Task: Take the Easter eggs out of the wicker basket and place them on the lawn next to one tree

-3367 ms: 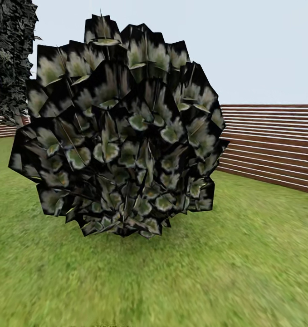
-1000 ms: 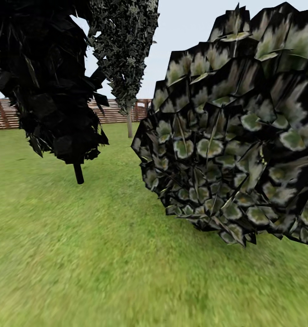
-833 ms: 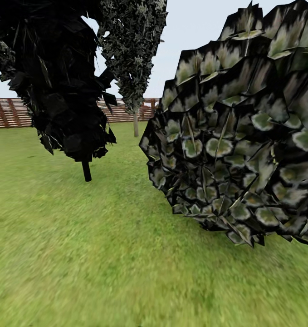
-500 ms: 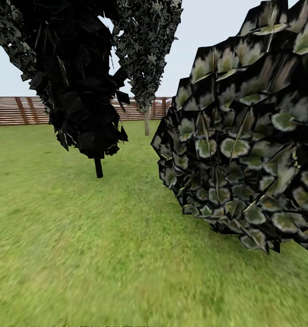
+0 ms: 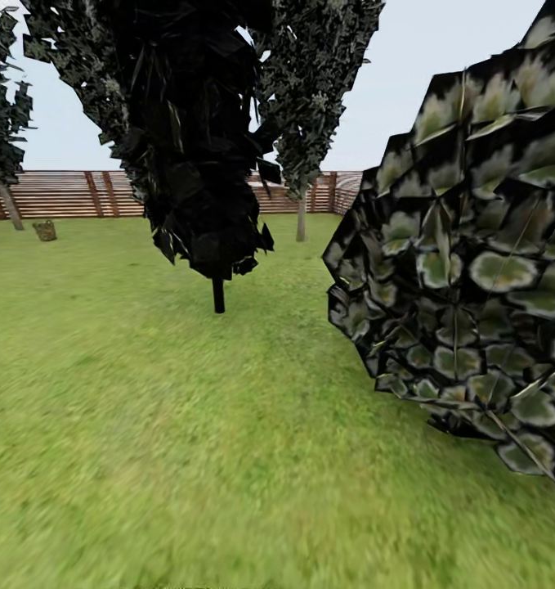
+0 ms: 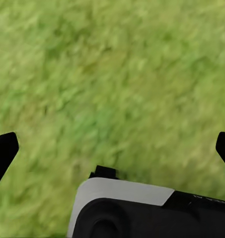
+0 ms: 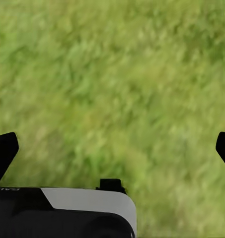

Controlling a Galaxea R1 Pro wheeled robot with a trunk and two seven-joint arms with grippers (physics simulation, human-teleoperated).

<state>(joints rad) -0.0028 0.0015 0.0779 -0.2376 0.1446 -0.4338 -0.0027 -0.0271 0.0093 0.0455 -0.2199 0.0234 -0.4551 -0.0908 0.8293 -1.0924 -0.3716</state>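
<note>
The wicker basket [image 5: 45,231] stands upright, far off on the lawn [image 5: 187,458] near the fence [image 5: 73,193], newly in view as the camera swings past the bush [image 5: 465,286]. Both the left gripper [image 6: 112,148] and right gripper [image 7: 112,148] hang spread wide, empty, over grass.

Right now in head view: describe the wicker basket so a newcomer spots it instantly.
Follow the brown slat fence along the back of the lawn to its far left stretch. Just in front of it, right of a slanted grey trunk, sits the wicker basket: a small brown woven tub, the only low object on the grass.
</note>
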